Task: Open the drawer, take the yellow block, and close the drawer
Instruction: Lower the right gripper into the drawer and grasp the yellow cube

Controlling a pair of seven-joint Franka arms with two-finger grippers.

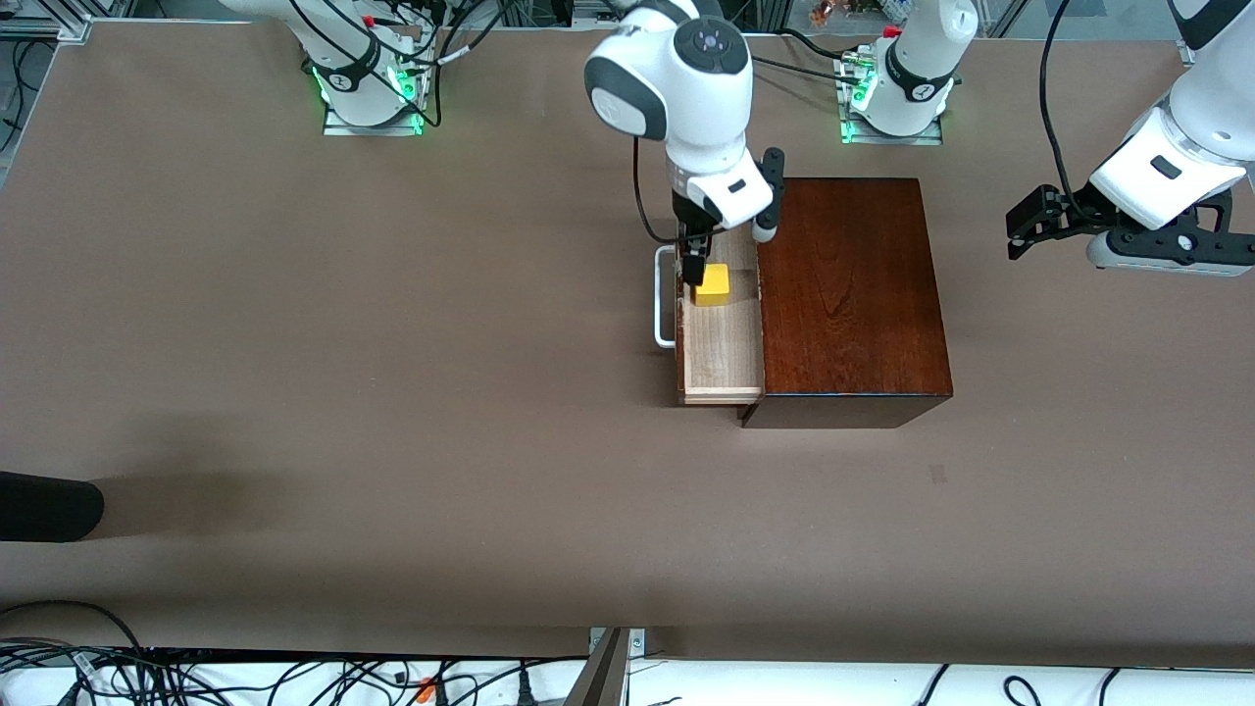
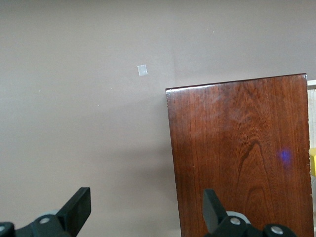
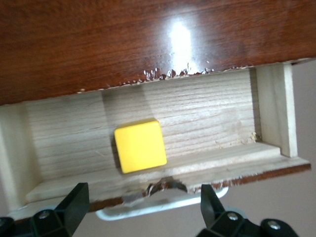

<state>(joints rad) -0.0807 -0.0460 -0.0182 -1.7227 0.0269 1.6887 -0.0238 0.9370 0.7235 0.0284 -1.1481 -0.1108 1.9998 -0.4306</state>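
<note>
**Drawer open, block waiting: line up before closing**

The drawer (image 1: pixel 723 338) stands pulled out of the mahogany box (image 1: pixel 848 294) toward the right arm's end of the counter (image 1: pixel 392 392), its white handle (image 1: pixel 665 296) leading. The yellow block (image 1: pixel 713 284) lies on the drawer's pale floor, in the part farther from the front camera, close to the drawer front.

The right gripper (image 1: pixel 698 263) hangs over the drawer right above the block, fingers (image 3: pixel 74 205) spread wide and holding nothing. In its wrist view the block (image 3: pixel 140 145) sits between the finger lines but is not squarely centred, so I would centre first, then lower straight down, keeping clear of the drawer front and the box edge, and close only once both fingers flank the cube's flat sides.

The left gripper (image 1: pixel 1025 226) waits, open and empty, above the counter at the left arm's end.
</note>
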